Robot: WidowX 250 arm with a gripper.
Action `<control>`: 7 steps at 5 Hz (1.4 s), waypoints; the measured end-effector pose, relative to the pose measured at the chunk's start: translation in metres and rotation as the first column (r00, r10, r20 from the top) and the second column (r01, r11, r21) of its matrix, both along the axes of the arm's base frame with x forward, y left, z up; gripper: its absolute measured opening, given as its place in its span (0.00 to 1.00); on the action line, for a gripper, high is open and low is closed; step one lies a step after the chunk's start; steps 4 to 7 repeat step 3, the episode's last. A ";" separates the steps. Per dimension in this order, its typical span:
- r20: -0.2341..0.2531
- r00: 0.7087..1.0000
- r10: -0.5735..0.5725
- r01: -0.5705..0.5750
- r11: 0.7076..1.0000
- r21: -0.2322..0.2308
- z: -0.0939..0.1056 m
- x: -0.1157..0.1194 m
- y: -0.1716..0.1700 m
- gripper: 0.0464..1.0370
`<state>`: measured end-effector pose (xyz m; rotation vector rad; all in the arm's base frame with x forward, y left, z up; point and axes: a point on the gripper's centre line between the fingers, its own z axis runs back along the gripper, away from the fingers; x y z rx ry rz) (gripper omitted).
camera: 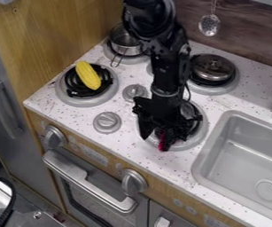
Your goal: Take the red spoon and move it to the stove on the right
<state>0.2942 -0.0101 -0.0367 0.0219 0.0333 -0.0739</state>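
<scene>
Red spoon at jaws, near burner rim below. Jaw opening & grip: can't tell. Poss. slip/twist if hold poor; poss. snag if lowered onto rim. Edges: table front edge nr. jaws, sink beside. Room: upward, poss. strip betw. burner & edge.

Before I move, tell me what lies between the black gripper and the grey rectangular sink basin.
The camera view shows the round grey burner rim beneath the gripper, then a narrow bare strip of speckled white countertop.
</scene>
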 end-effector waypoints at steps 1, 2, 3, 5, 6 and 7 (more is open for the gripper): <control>0.008 1.000 -0.006 0.006 1.000 -0.028 0.011 0.004 -0.004 0.95; 0.081 0.997 -0.010 0.014 0.999 -0.051 0.048 0.013 -0.006 0.96; 0.128 0.992 0.011 -0.002 0.998 -0.071 0.074 0.015 0.003 0.96; 0.128 0.992 0.011 -0.002 0.998 -0.071 0.074 0.015 0.003 0.96; 0.128 0.992 0.011 -0.002 0.998 -0.071 0.074 0.015 0.003 0.96; 0.128 0.992 0.011 -0.002 0.998 -0.071 0.074 0.015 0.003 0.96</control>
